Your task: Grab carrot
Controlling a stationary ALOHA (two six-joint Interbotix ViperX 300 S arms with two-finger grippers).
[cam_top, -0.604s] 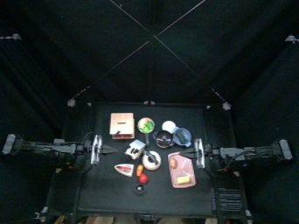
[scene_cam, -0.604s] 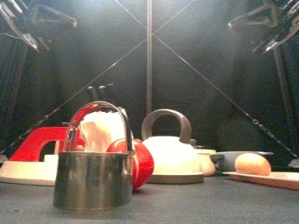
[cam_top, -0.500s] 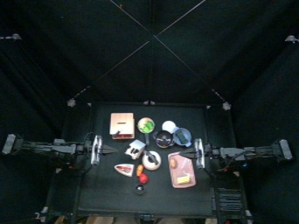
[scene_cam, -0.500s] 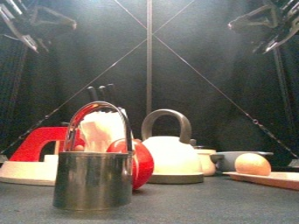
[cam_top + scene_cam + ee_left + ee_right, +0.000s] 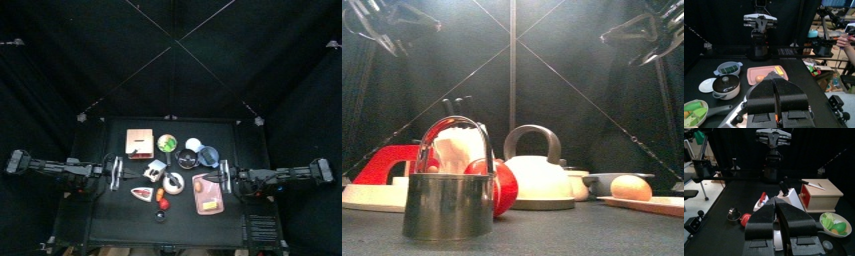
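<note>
The carrot [image 5: 159, 194] is a small orange piece lying on the table's middle, left of the pink board [image 5: 207, 193]. I cannot make it out in the other views. My left gripper [image 5: 123, 172] hangs at the table's left edge with its jaws shut and empty; they show pressed together in the left wrist view [image 5: 775, 81]. My right gripper [image 5: 222, 177] hangs at the right edge, shut and empty, and it also shows in the right wrist view [image 5: 781, 202]. Both are high above the things in the front view.
A tan box [image 5: 138, 141], a green item [image 5: 167, 143], a white kettle [image 5: 194, 146] and a bowl [image 5: 206, 156] stand at the back. A metal cup [image 5: 449, 205] and a small red round item [image 5: 163, 203] are near the front. A person's hand [image 5: 846, 40] shows beyond the curtains.
Both arms have shifted a little, and their grippers stand slightly closer to the table's middle. The things on the table have not moved.
</note>
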